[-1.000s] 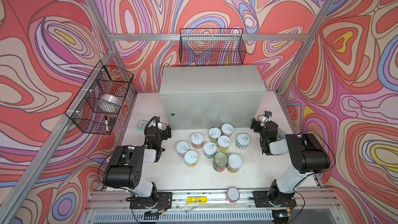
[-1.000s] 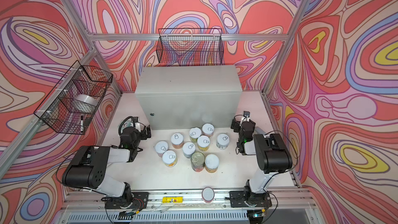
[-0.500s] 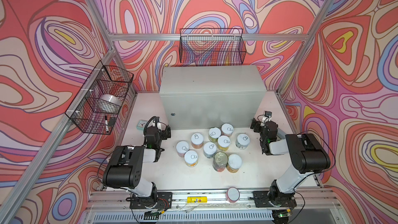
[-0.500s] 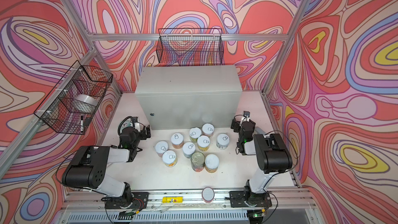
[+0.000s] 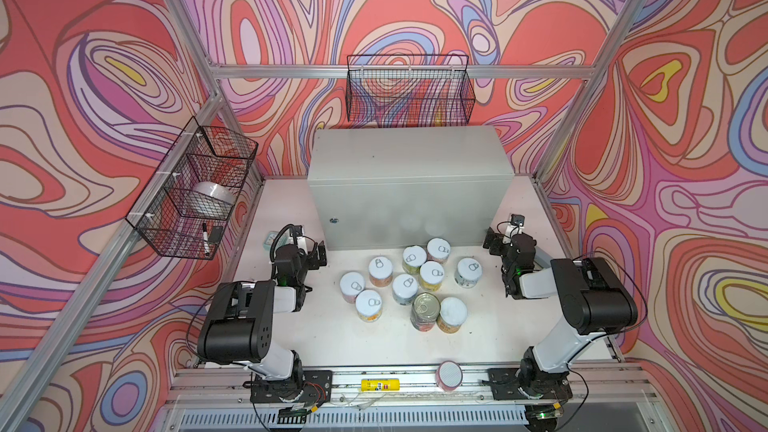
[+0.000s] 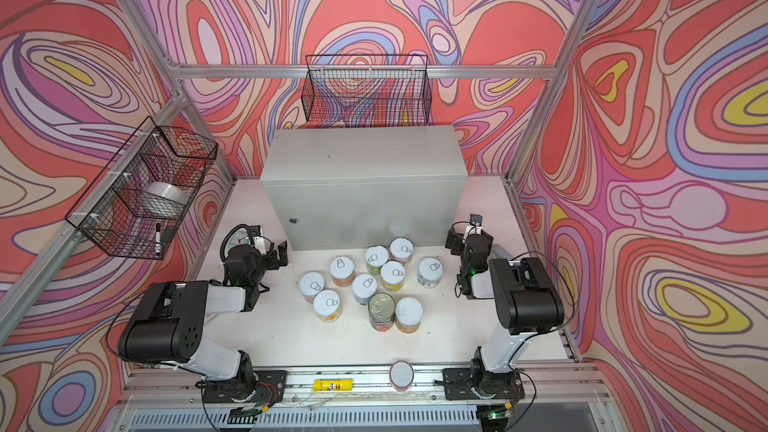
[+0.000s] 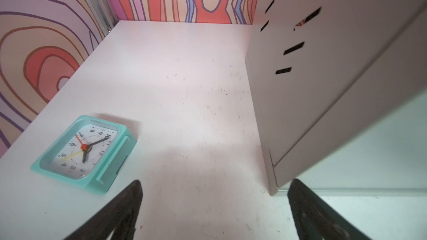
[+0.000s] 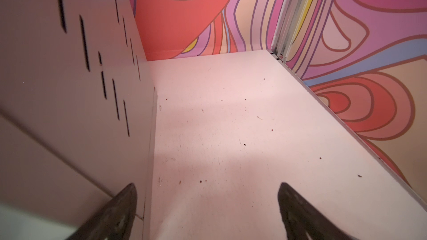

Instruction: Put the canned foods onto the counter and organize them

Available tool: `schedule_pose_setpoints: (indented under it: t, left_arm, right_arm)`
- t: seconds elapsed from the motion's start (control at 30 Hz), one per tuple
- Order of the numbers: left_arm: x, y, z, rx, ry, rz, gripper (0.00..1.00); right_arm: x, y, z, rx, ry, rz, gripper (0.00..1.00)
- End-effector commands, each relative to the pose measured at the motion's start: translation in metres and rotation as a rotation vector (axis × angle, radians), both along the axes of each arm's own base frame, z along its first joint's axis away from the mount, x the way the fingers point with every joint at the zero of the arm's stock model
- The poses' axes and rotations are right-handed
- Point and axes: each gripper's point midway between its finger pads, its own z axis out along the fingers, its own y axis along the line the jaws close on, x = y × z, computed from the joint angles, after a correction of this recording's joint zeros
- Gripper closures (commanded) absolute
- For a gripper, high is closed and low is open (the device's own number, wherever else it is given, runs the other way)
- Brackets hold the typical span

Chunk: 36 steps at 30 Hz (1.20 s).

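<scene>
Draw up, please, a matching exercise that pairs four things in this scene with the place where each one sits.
Things:
1. teal clock
2. silvery roll
3. yellow tube
4. metal-lidded can

Places:
A. on the front rail
B. on the tabletop, in front of the counter
C. in the side wire basket
D. on the tabletop, left of the counter

Pairs: 1-D, 2-C, 3-A, 4-B
</scene>
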Motion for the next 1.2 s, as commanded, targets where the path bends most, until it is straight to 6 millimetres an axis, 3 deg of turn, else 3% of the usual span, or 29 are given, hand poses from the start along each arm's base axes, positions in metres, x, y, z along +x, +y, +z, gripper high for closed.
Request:
schedule_pose_setpoints:
  t: [0.0, 0.2, 0.27, 0.33, 0.47, 0.6, 0.67, 0.7, 0.83, 1.1, 1.17]
  left_arm:
    - [0.005, -0.003, 0.008, -0.016, -0.022, -0.016, 0.00]
    - [0.005, -0.003, 0.011, -0.013, -0.025, -0.016, 0.00]
    - [0.005, 0.008, 0.027, -0.016, 0.014, 0.055, 0.00]
    - [-0.004, 0.034, 0.042, -0.016, 0.065, 0.221, 0.00]
    - [-0.027, 0.050, 0.066, -0.084, -0.091, 0.350, 0.00]
    - [-0.047, 0.061, 0.058, -0.145, 0.037, 0.484, 0.00]
    - [-0.049, 0.049, 0.053, -0.112, 0.111, 0.455, 0.00]
    - [-0.043, 0.043, 0.065, -0.095, 0.103, 0.446, 0.00]
    - [-0.052, 0.028, 0.066, -0.087, 0.211, 0.476, 0.00]
    - [-0.093, 0.001, 0.078, -0.270, 0.256, 0.374, 0.00]
    - [-0.103, -0.005, 0.084, -0.237, 0.245, 0.345, 0.00]
  right_arm:
    - [0.001, 0.005, 0.000, 0.008, -0.005, 0.026, 0.01]
    - [0.001, 0.005, 0.001, 0.008, -0.006, 0.026, 0.02]
    - [0.002, 0.008, 0.004, -0.004, -0.011, 0.045, 0.02]
    - [0.003, 0.006, 0.012, -0.011, -0.011, 0.023, 0.02]
    - [0.004, -0.009, 0.040, 0.000, 0.024, -0.083, 0.02]
    - [-0.001, -0.015, 0.055, 0.079, 0.112, -0.164, 0.03]
    - [-0.012, -0.016, 0.062, 0.103, 0.135, -0.193, 0.02]
    - [-0.017, -0.012, 0.064, 0.113, 0.149, -0.184, 0.02]
    - [-0.041, 0.007, 0.076, 0.150, 0.163, -0.168, 0.02]
    - [-0.090, 0.054, 0.086, 0.230, 0.245, -0.036, 0.02]
    - [-0.103, 0.067, 0.087, 0.253, 0.269, 0.017, 0.02]
